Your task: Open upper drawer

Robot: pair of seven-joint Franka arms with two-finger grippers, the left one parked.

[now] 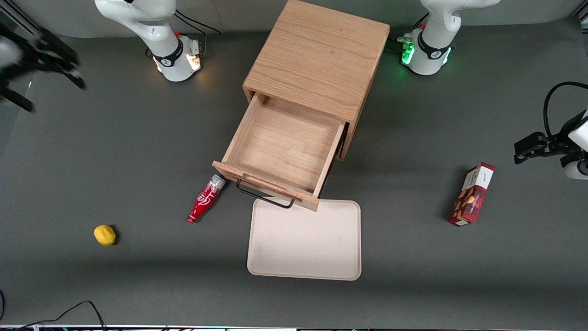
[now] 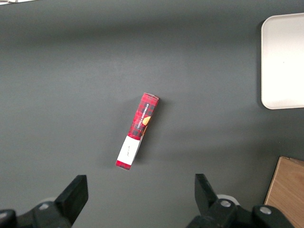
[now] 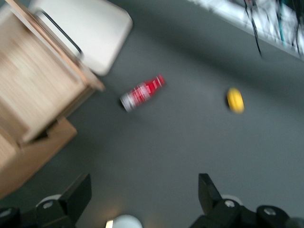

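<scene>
The upper drawer (image 1: 285,142) of the light oak cabinet (image 1: 317,59) stands pulled far out, and its inside is bare. Its thin black wire handle (image 1: 264,195) hangs on the drawer front, over the edge of the tray. My gripper (image 1: 55,94) is far off toward the working arm's end of the table, raised above the tabletop and well apart from the drawer. In the right wrist view the gripper (image 3: 144,187) is open with nothing between its fingers, and the drawer (image 3: 33,80) with its handle (image 3: 59,31) shows at a distance.
A red bottle (image 1: 206,200) lies beside the drawer front. A yellow lemon (image 1: 104,235) sits nearer the front camera toward the working arm's end. A cream tray (image 1: 305,241) lies in front of the drawer. A red snack box (image 1: 472,194) lies toward the parked arm's end.
</scene>
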